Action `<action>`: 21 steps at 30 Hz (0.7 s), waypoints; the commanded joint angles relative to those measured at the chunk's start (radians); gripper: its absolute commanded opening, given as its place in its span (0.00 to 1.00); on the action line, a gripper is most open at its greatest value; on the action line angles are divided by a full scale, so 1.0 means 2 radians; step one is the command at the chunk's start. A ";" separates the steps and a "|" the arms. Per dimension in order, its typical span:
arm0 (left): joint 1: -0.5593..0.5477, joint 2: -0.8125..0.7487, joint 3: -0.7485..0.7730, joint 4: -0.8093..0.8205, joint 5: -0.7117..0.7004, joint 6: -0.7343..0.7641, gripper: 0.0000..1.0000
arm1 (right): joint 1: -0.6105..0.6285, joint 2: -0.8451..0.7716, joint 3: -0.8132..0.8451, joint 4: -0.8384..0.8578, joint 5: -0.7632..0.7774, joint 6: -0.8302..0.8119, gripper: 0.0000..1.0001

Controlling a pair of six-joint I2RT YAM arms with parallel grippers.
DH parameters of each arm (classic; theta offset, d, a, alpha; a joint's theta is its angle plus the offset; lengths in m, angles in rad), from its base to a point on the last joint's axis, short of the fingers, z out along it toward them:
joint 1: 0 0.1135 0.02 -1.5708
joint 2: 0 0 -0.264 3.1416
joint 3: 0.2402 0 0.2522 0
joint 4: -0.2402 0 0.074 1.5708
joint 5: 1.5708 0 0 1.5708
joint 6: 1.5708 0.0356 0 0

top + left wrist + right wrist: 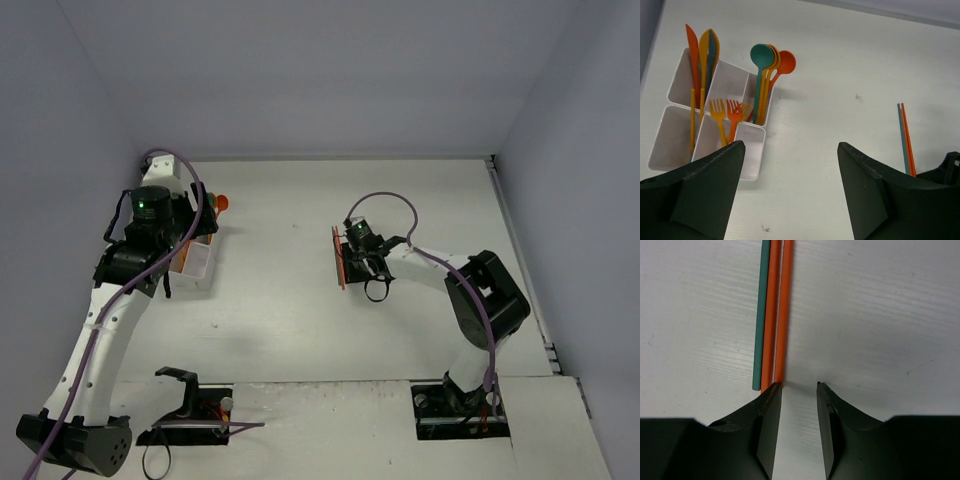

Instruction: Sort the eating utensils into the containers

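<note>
White table [300,320]: left gripper [790,145] gapes empty above the box [752,155] near the far-left corner. Beside the sticks [772,310], the right gripper [799,385] stands barely parted, empty.

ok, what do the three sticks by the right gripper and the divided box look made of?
Sticks: probably plastic. They have flat, uniform orange and teal colour, a matte surface and no grain.
Divided box: probably thin white plastic, slightly translucent. The walls glow softly and have smooth moulded edges.
</note>
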 commanded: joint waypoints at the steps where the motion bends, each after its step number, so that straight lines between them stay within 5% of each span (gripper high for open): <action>1: -0.013 -0.004 0.018 0.014 0.013 -0.037 0.72 | 0.001 0.010 0.025 0.007 0.022 0.004 0.30; 21: -0.031 0.000 0.027 0.012 0.017 -0.038 0.72 | 0.009 0.041 0.053 0.007 0.031 0.014 0.29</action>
